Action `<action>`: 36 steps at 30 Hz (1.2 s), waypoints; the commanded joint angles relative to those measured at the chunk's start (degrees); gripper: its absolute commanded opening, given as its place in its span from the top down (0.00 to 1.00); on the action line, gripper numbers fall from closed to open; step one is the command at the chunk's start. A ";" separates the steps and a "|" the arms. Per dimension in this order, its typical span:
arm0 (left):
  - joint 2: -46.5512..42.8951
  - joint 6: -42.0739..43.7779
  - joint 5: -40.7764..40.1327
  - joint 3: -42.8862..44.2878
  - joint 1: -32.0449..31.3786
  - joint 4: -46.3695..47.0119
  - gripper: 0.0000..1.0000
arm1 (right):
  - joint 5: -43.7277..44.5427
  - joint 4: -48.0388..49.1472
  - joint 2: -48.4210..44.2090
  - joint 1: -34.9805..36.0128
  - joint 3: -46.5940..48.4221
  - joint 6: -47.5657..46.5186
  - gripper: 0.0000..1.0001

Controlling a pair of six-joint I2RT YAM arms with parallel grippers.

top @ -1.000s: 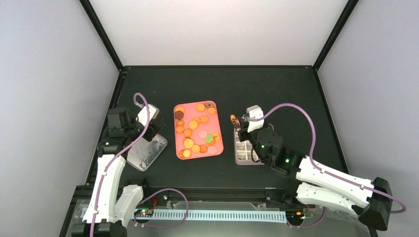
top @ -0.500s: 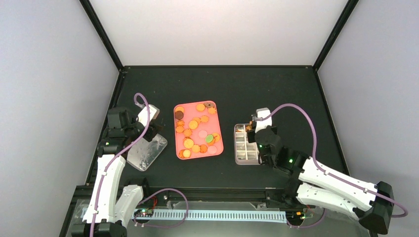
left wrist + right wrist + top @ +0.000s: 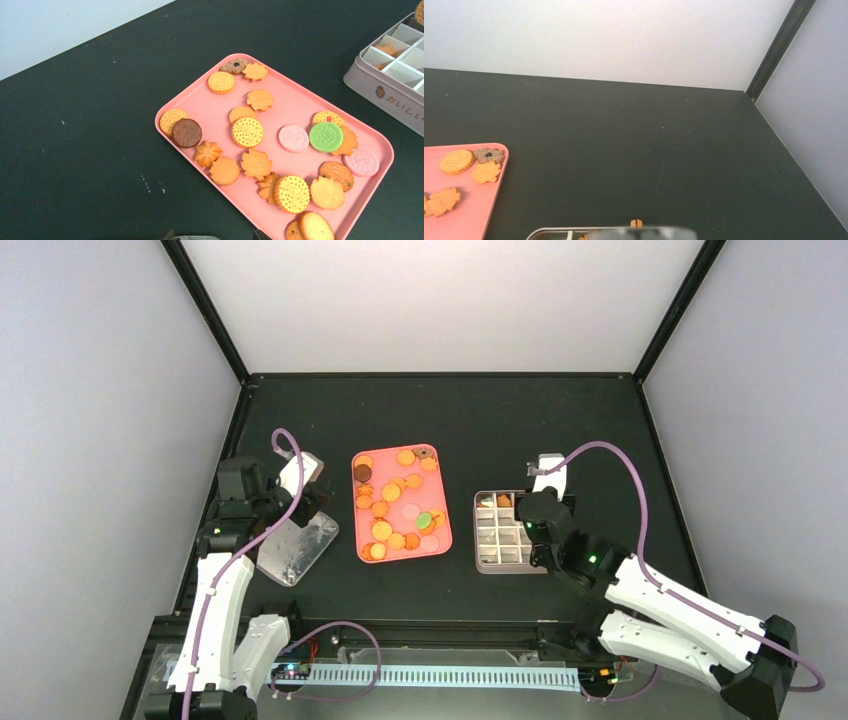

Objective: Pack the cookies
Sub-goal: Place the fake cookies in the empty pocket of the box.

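Observation:
Several cookies [image 3: 391, 493] [image 3: 247, 132], mostly orange and yellow with a brown, a green and two pink ones, lie on a pink tray [image 3: 445, 540] [image 3: 300, 107]. To its right stands a grey divided box [image 3: 497, 540] [image 3: 395, 70] with orange cookies in its far cells. Over the box's far right corner my right gripper [image 3: 530, 502] [image 3: 638, 234] is shut on an orange cookie [image 3: 636, 223], held edge-on. Left of the tray, my left gripper [image 3: 305, 508] [image 3: 213, 235] is part open over the far edge of a clear lid [image 3: 295, 552] [image 3: 197, 238].
The black table ends at black frame posts and pale walls on three sides. The arms' bases and a white cable rail [image 3: 440, 677] sit along the near edge. Purple cables loop above both wrists.
My right gripper has carried the orange cookie rightward, from the box's far left corner to its far right corner. The left arm and the lid have not moved.

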 commanded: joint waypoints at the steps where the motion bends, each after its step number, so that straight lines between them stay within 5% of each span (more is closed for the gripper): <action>1: -0.06 0.71 1.74 1.76 0.35 0.77 0.60 | -0.12 2.07 -0.99 -1.50 -0.28 0.71 0.99; 13: 0.34 0.72 1.84 2.00 0.42 0.53 0.60 | -5.14 5.19 0.59 -3.96 -1.39 0.78 0.98; 20: 0.38 1.04 1.76 1.88 0.41 0.48 0.59 | -5.75 4.61 0.51 -4.46 -0.98 1.67 0.74; 25: 0.30 1.07 1.61 1.69 0.39 0.33 0.59 | -5.92 4.45 0.59 -4.50 0.08 1.04 0.65; 36: 0.29 1.15 1.42 1.38 0.37 0.33 0.59 | -5.43 4.91 0.02 -4.94 1.36 -1.25 0.66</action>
